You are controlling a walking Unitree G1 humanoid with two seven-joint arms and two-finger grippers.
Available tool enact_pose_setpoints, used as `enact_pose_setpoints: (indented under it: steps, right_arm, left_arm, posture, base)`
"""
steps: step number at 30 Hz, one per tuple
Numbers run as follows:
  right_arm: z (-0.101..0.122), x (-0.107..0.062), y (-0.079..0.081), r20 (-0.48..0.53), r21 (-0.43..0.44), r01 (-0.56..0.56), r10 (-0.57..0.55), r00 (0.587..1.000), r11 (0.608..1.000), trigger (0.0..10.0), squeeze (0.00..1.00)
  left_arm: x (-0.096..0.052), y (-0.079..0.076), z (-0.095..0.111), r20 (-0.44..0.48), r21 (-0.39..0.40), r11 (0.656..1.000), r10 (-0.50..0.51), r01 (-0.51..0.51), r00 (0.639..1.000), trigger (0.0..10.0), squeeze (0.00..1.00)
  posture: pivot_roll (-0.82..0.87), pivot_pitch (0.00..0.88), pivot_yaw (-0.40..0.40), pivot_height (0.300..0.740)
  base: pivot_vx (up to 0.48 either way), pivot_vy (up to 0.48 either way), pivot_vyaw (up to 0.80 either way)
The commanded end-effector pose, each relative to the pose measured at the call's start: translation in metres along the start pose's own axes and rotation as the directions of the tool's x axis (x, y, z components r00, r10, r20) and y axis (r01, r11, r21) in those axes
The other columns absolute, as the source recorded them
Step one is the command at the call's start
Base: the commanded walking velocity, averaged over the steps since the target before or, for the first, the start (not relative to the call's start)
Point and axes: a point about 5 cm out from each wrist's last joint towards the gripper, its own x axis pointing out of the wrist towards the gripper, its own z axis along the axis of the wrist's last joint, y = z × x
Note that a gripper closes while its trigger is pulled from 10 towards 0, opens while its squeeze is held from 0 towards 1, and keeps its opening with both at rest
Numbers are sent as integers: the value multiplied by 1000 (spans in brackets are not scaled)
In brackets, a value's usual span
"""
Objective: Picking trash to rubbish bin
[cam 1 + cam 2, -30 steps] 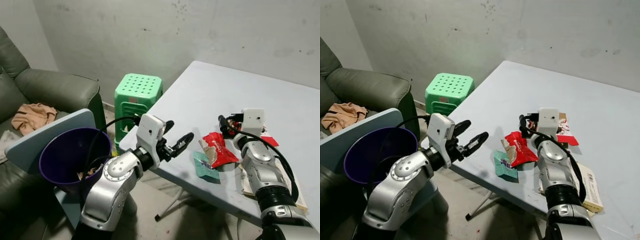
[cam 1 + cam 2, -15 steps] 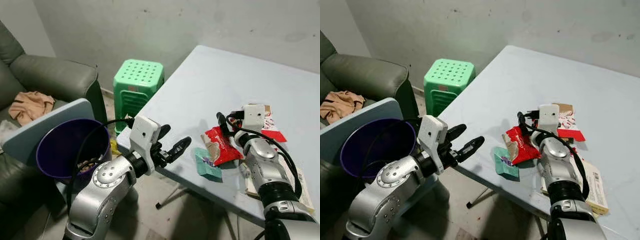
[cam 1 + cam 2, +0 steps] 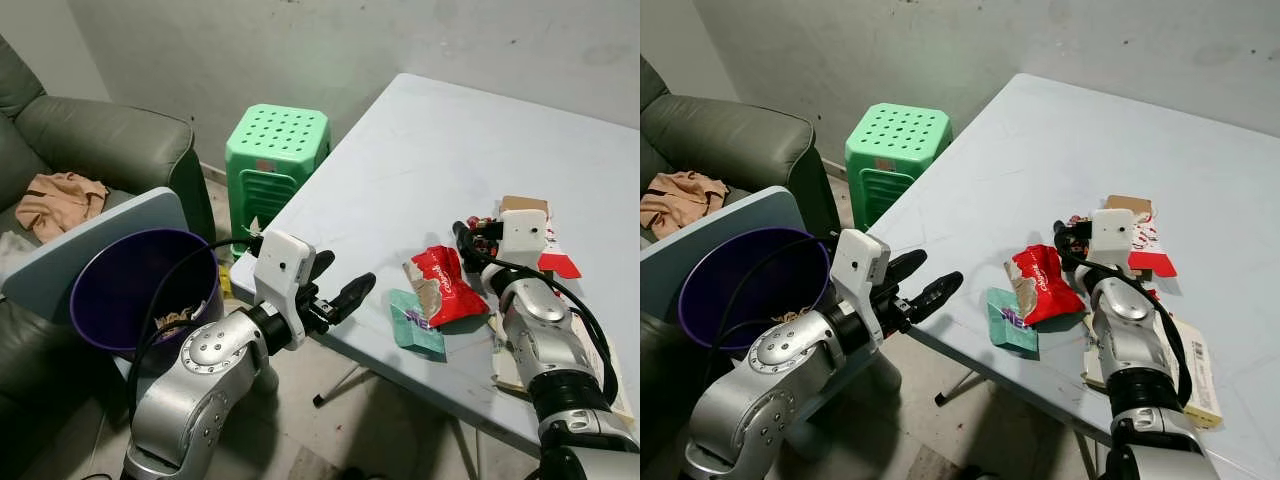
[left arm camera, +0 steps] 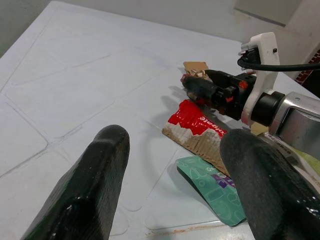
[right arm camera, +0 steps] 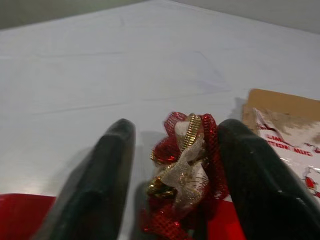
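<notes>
A crumpled red snack wrapper (image 3: 445, 285) and a small green packet (image 3: 413, 325) lie near the front edge of the pale grey table (image 3: 400, 170). My left gripper (image 3: 340, 283) hovers open and empty just off that edge, left of the green packet. A purple rubbish bin (image 3: 140, 290) with scraps inside stands on a light blue chair left of my left arm. My right gripper (image 3: 468, 236) rests on the table behind the red wrapper. Its fingers are open around a red and gold mesh ribbon (image 5: 185, 165), whose edge almost touches one finger (image 5: 255, 175).
A brown and red carton (image 3: 530, 212) lies behind my right wrist, and a flat booklet (image 3: 1195, 370) lies under that arm. A green plastic stool (image 3: 275, 160) stands by the table's left edge. A green sofa (image 3: 100, 140) with a beige cloth (image 3: 60, 195) is at the left.
The camera has tilted down and shifted, so the whole scene sits differently. My left gripper stays open near the table edge, and my right gripper stays around the ribbon.
</notes>
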Motion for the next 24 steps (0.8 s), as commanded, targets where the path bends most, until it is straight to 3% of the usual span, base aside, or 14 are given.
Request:
enact_pose_setpoints:
  steps: [1,2,3,11,24]
  right_arm:
    - [-1,-2,-5,-8,-29,32,-32,999,999,1098,0]
    - [-1,-2,-5,-8,-29,32,-32,999,999,1098,0]
    - [-3,-2,-5,-21,-23,33,-33,999,999,0,0]
    - [-4,-2,-6,-29,-82,50,-52,998,995,0,0]
    - [0,0,-6,-24,-26,41,-42,999,999,0,0]
  left_arm:
    - [-1,-3,3,6,6,1000,-8,8,1000,10000,0]
    - [-1,-3,3,6,6,1000,-8,8,1000,10000,0]
    - [-2,-2,3,4,5,1000,-5,5,1000,10000,0]
    - [-1,-2,4,3,4,1000,-2,1,1000,10000,0]
    - [4,6,5,15,28,999,29,-29,999,10000,0]
  posture:
    - [-15,196,-9,740]
    - [-15,196,-9,740]
    - [-15,196,-7,740]
    - [-12,192,-4,740]
    - [-8,153,-9,740]
  base:
    - [0,0,0]
    - [0,0,0]
    - [0,0,0]
    - [0,0,0]
    - [0,0,0]
